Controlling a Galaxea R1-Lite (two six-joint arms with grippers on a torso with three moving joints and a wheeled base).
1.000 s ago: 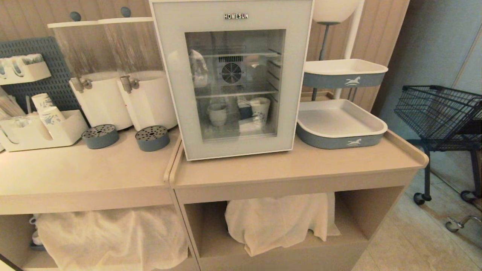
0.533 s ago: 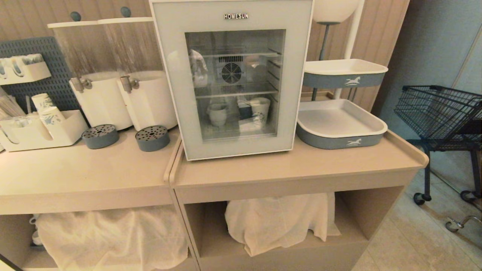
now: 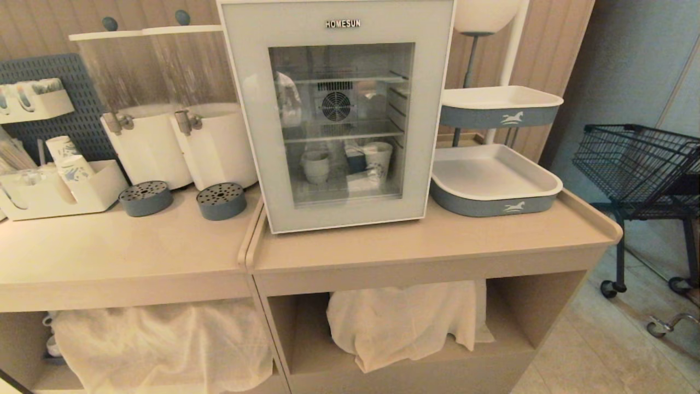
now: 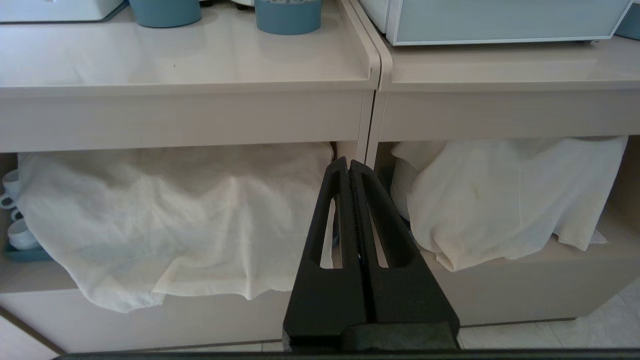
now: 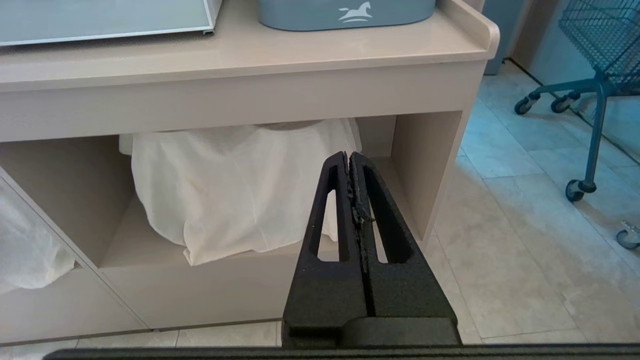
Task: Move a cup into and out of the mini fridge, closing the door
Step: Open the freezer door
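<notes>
Beige counter (image 3: pixel 415 246) bears the mini fridge (image 3: pixel 339 109); left end effector (image 4: pixel 349 167) and right end effector (image 5: pixel 348 159) pressed closed, empty

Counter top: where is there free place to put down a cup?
Bare counter lies in front of the fridge, and a wider patch in front of the two drip cups. The lower tray is empty. It is crowded at the paper cup holder.

Beige counters (image 3: pixel 136 246) — slatted wood wall (image 3: pixel 552 49), tiled floor (image 3: pixel 601 339), wire cart (image 3: pixel 640 164)
</notes>
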